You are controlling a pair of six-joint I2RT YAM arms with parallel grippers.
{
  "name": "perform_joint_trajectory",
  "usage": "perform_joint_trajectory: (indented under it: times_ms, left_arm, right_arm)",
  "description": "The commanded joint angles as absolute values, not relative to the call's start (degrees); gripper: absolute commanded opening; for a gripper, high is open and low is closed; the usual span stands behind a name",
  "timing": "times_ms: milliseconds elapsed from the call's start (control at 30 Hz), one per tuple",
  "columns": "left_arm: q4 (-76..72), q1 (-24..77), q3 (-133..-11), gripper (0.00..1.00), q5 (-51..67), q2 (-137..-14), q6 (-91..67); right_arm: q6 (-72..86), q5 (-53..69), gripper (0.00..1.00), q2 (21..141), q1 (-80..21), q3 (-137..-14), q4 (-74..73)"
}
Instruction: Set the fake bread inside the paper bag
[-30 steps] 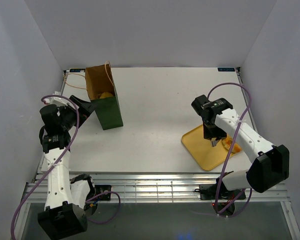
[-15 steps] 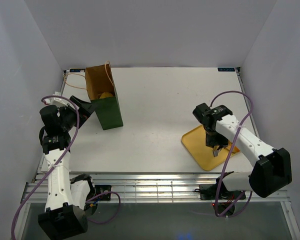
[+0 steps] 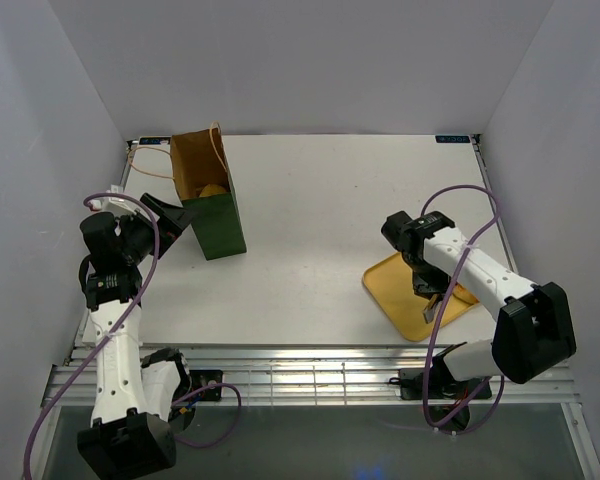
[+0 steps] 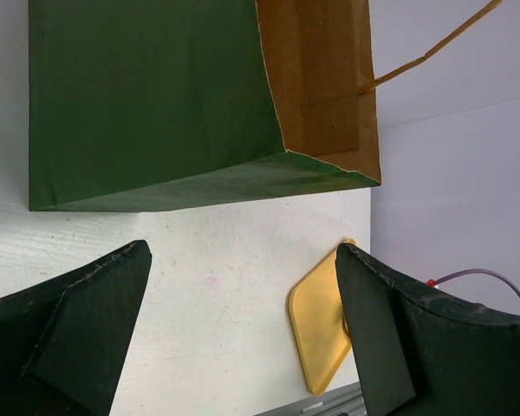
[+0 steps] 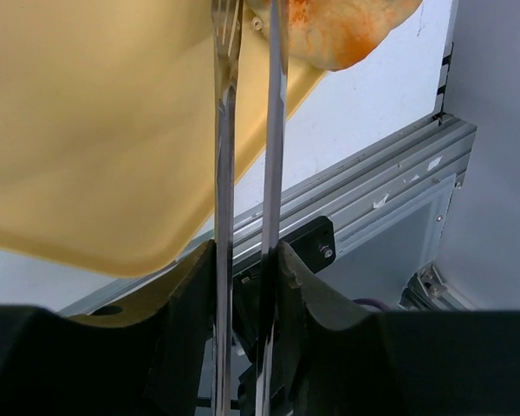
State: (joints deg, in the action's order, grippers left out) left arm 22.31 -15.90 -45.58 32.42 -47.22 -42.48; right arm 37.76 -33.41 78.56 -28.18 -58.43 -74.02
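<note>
Metal tongs (image 5: 273, 130), pinched in the right gripper (image 5: 245, 260), reach the fake bread (image 5: 338, 30) on the yellow tray (image 5: 87, 130) at right. Left gripper (image 4: 243, 269), spread wide, faces the paper bag (image 4: 156, 104), far left.

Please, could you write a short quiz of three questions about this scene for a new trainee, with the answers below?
1. True or false: the paper bag lies flat on its side.
2. What do the jaws of the right gripper clamp? A: the metal tongs; B: a kitchen knife; C: a spoon.
3. Fill in: the tongs reach out over the yellow ____.
Key: 1 false, it stands upright; 2 A; 3 tray.
</note>
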Motion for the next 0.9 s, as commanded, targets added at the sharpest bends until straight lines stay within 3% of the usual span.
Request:
perform_joint_trajectory:
  times_ms: [0,333,867]
  left_arm:
    - [22.4,-15.7,-46.1,0.98,33.3,-45.6,-42.3]
    - [23.0,-15.7,-46.0,0.98,33.0,-45.6,-41.7]
    - [26.9,-15.7,-45.9,0.98,30.2,-42.4,-42.5]
  right_arm:
    - [39.9,-36.0,0.36,79.2,-28.4,-60.3,-75.1]
    - [38.4,-34.5,0.08,76.5,-28.6,-62.2,-75.1]
    - [34.9,-28.0,0.08,66.5,-31.3,-69.2,-74.9]
